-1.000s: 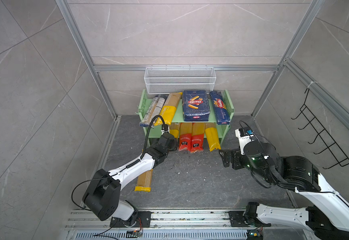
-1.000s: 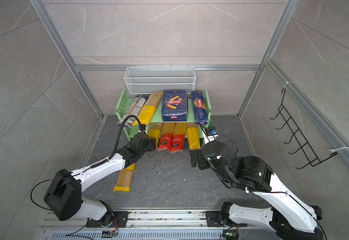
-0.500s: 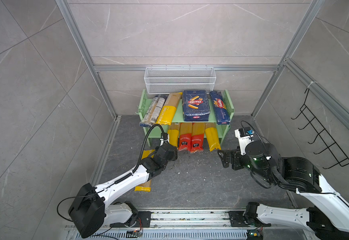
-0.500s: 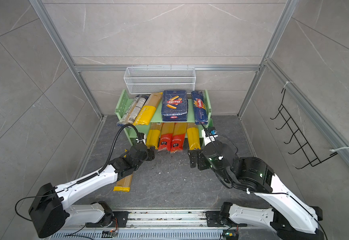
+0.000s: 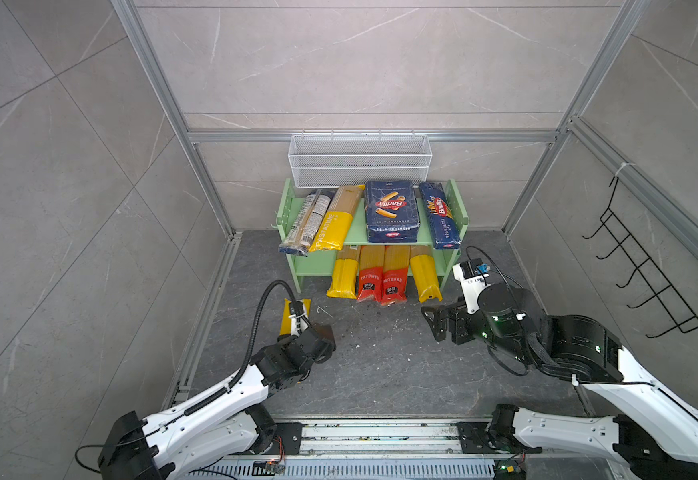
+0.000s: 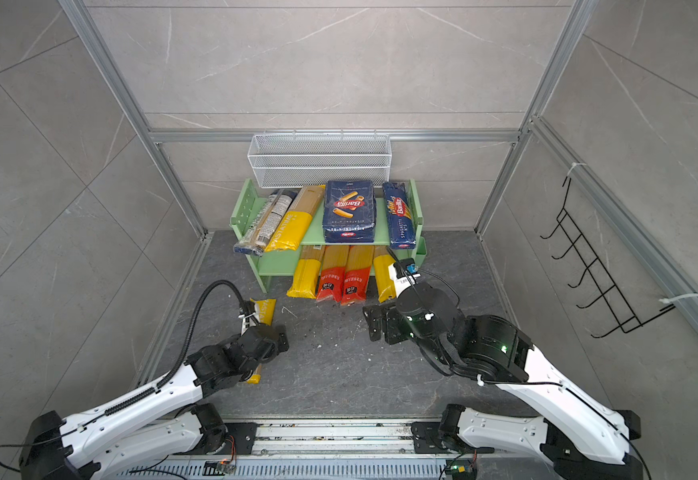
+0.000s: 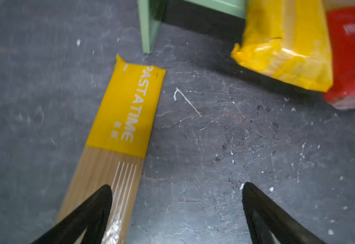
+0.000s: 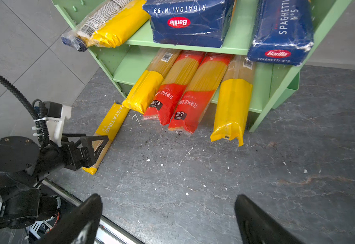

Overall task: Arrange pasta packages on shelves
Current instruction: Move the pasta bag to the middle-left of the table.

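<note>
The light green shelves stand at the back. The top board carries a clear brownish bag, a yellow bag, a wide blue Barilla pack and a narrow blue one. The lower board carries two yellow bags with two red bags between them. One more yellow pasta package lies on the floor. My left gripper hangs open over its clear end, one finger above it. My right gripper is open and empty.
A white wire mesh basket hangs just above the shelves. A black wire hook rack is on the right wall. Aluminium frame posts stand at the corners, and the arms' base rail runs along the front. Pasta crumbs dot the dark floor.
My left gripper has drawn back from the lower shelf toward the front and its jaws have spread wider. The right arm has moved slightly.
</note>
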### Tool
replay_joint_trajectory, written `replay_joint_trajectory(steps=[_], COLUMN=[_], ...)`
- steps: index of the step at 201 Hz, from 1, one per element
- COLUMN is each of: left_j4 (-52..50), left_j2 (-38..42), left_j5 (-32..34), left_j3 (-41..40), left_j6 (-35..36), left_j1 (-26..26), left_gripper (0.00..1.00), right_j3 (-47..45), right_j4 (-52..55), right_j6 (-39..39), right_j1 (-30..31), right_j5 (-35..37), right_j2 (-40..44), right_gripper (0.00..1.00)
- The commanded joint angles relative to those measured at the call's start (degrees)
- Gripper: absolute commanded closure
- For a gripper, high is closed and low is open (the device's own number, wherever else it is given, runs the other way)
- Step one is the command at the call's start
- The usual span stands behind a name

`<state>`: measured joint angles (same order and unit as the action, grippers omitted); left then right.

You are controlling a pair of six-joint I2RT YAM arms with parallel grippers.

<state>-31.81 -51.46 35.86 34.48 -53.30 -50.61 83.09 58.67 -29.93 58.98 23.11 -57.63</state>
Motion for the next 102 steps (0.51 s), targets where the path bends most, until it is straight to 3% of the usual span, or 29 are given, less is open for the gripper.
replay_joint_trajectory(steps=[1, 57, 102], left_j4=[-8.6, -17.0, -14.8], left_j2=[1.5, -6.5, -3.7], left_j5=[2.1, 0.2, -3.1], left_j3=[0.0, 1.2, -3.5], left_j6=[-9.1, -16.5, -18.2], left_j1=[-0.1, -0.1, 1.4], left_gripper=[0.0, 0.0, 0.0], right_j3=[-0.6, 2.0, -0.3], right_j4=[-2.2, -1.2, -3.5], right_j6=[1.6, 3.7, 4.8], right_j1=[-0.3, -0.3, -0.5], right_j5=[-1.2, -0.1, -2.0], right_j2=[1.3, 2.3, 2.7], right_gripper=[0.0, 0.0, 0.0])
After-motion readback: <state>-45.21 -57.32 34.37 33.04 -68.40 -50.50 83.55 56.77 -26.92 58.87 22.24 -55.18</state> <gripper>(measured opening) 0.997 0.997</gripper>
